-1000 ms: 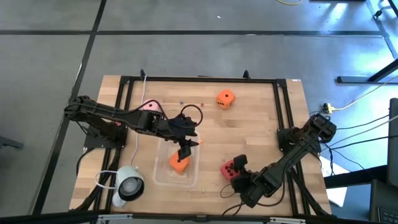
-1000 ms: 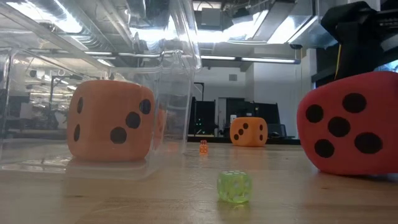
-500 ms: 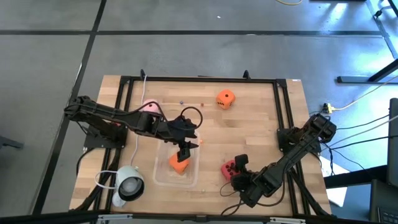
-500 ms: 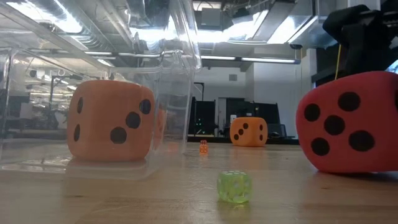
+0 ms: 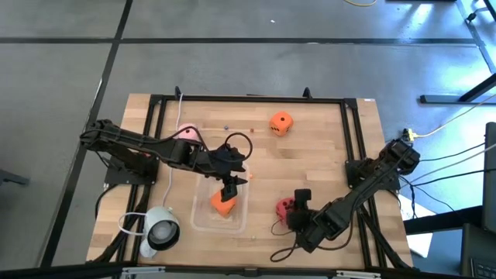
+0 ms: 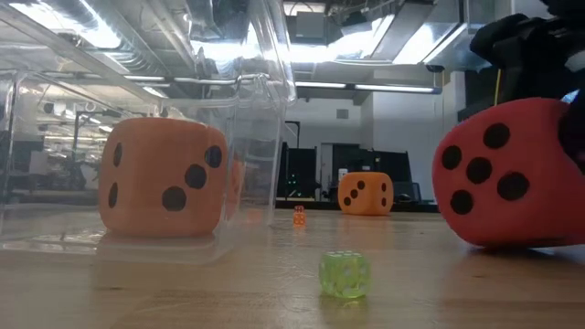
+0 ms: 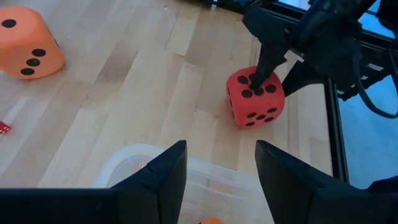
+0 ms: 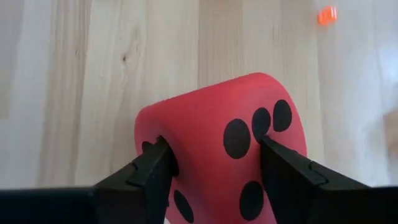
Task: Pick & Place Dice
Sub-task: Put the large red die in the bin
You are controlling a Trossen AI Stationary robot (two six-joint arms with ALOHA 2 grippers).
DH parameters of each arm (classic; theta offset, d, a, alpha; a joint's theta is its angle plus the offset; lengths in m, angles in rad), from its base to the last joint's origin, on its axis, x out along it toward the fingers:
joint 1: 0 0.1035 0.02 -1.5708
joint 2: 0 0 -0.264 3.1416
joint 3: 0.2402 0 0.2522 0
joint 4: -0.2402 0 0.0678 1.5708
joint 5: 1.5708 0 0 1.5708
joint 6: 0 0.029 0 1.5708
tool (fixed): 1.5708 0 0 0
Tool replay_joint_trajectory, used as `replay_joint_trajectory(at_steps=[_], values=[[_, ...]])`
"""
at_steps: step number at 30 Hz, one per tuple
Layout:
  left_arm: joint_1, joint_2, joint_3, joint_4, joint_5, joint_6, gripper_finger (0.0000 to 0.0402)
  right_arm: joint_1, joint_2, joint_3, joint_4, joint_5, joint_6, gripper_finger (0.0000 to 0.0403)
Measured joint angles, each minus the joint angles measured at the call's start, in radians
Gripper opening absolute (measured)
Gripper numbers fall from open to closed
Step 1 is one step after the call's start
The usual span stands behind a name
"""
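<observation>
Red foam fills the space between the right gripper's (image 8: 214,177) two dark fingers: the red die (image 8: 221,152) is pinched from both sides, its soft flanks dented, at the near right part of the wooden table (image 5: 310,167). It tilts in the low view. The left gripper (image 5: 229,188), jaws parted and empty, hangs above the clear tub (image 5: 200,221) holding an orange die (image 5: 224,204).
</observation>
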Motion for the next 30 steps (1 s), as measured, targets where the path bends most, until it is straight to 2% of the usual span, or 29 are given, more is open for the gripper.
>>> replay_joint_trajectory(at_steps=[7,15,20,23,26,30], values=[[0.0,0.0,0.0,0.0,0.0,0.005,0.0182,-0.011,-0.077,0.001,-0.036,-0.064,0.156,0.0169],[-0.027,0.0,0.0,0.054,-0.029,0.109,0.0182,-0.011,-0.256,0.004,-0.039,0.014,0.332,0.0162],[-0.09,0.0,-0.001,0.241,-0.059,0.338,0.0182,-0.02,-0.398,0.005,-0.04,0.068,0.409,0.0161],[-0.136,0.003,-0.001,0.364,-0.121,0.478,0.019,-0.024,-0.477,0.005,-0.039,0.102,0.429,0.0159],[-0.161,0.004,-0.001,0.461,-0.134,0.573,0.0209,-0.024,-0.548,0.005,-0.026,0.148,0.439,0.0158],[-0.169,0.004,-0.001,0.574,-0.168,0.624,0.0247,-0.027,-0.628,0.006,0.063,0.175,0.429,0.0158]])
